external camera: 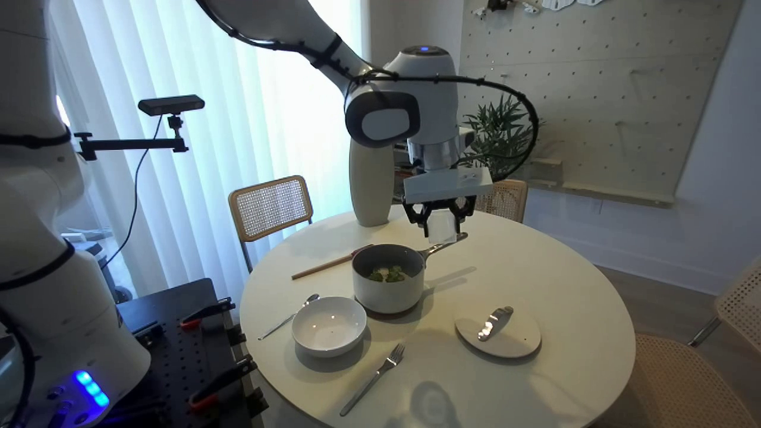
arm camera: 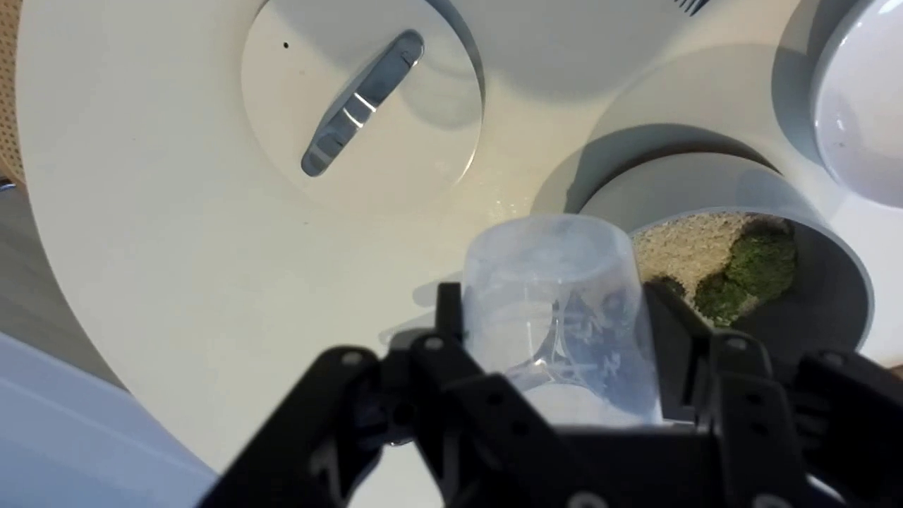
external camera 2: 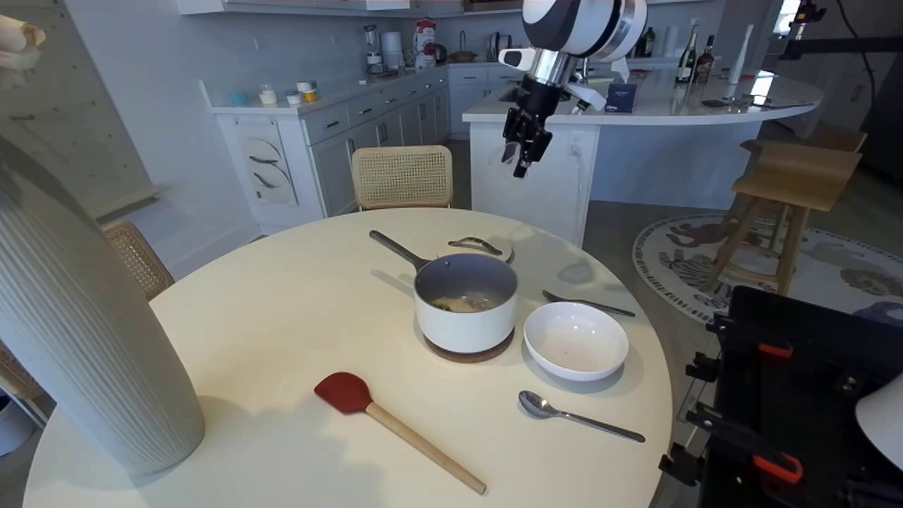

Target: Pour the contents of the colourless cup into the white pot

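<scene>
The fingers (arm camera: pixel 450 314) grasp the colourless cup (arm camera: pixel 559 321) from both sides, holding it in the air above the tabletop (external camera: pixel 535 267) and apart from the white pot (external camera: pixel 387 292). The pot stands on a brown trivet (external camera 2: pixel 469 358), in from the tabletop's edges, its long handle (external camera 2: pixel 397 249) pointing away from the white bowl (external camera: pixel 329 327), with green clumps (arm camera: pixel 762 264) and pale grains (arm camera: pixel 677 247) inside. In an exterior view, the bowl stands near the left edge, a fork (external camera: pixel 374 378) points inward from the near edge, a pale lid (external camera: pixel 508 342) lies toward the right edge, and a vase (external camera: pixel 371 184) rises by the far edge.
</scene>
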You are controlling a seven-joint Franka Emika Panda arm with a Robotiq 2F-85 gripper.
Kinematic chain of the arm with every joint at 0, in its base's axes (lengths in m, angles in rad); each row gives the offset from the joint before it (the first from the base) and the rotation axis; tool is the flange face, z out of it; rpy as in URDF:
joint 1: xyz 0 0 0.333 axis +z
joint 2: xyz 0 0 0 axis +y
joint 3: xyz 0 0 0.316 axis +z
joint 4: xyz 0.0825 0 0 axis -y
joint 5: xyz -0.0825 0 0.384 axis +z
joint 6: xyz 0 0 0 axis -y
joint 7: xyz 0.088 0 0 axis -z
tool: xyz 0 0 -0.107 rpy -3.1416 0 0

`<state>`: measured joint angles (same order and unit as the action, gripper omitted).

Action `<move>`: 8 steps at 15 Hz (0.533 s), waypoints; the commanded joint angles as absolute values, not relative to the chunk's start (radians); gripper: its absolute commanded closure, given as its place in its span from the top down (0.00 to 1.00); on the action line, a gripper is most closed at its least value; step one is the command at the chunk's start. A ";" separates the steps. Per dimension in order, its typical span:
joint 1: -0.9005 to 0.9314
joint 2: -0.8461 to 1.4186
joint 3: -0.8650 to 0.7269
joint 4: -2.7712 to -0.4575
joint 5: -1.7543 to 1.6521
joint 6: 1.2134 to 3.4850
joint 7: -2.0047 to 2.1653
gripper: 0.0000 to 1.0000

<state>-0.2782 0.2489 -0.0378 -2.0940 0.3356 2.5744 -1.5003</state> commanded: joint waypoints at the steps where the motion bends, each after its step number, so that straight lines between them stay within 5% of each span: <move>1: -0.317 0.230 -0.016 -2.114 0.445 2.568 -1.585 0.39; 8: -0.334 0.233 -0.020 -2.180 0.560 2.592 -1.667 0.39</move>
<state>-0.3175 0.2492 -0.0344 -2.1387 0.5004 2.5741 -1.6123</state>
